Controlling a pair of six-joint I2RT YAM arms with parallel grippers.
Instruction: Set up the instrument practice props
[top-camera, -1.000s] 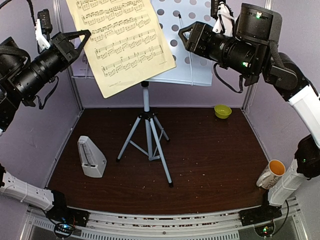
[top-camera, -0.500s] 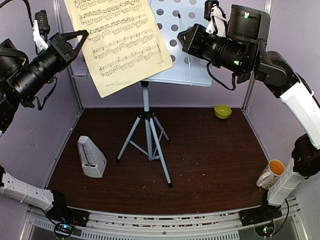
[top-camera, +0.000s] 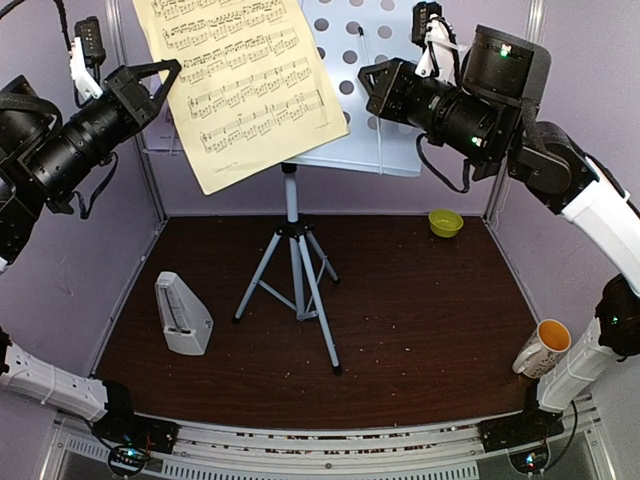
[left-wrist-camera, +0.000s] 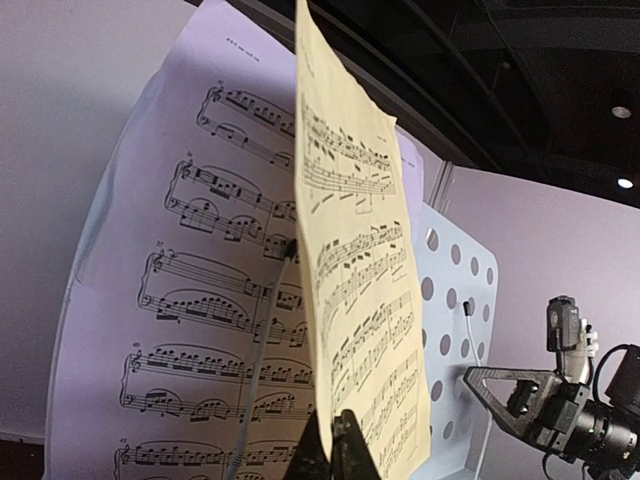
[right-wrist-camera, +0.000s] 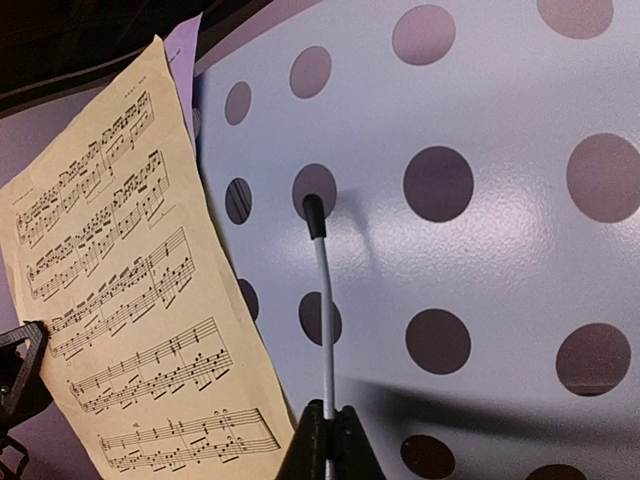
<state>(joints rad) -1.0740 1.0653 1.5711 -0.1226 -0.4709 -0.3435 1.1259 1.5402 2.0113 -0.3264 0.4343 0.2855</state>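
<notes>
- The right tool (top-camera: 372, 85), whose jaws stood apart a second ago, is now closed on the thin wire page-holder (right-wrist-camera: 325, 310) in front of the perforated panel (top-camera: 398, 148); the right arm has shifted a little towards the right.
- The left tool (top-camera: 160, 85) stays clamped on the edge of the pale yellow page (top-camera: 245, 80), which hangs tilted before the panel, almost where it was.
- The tripod (top-camera: 298, 270) stands mid-desk (top-camera: 420, 330) and the metronome (top-camera: 183, 315) is upright to its left, both unmoved, as are the green bowl (top-camera: 445, 222) and the mug (top-camera: 541, 348).
- From above, the yellow page's top is cut off by the frame edge.
- The lilac page (left-wrist-camera: 180, 300) lies behind the yellow one, showing clearly only in the left wrist view.
- The wire's lower end shows below the right tool's fingers (right-wrist-camera: 348, 445).
</notes>
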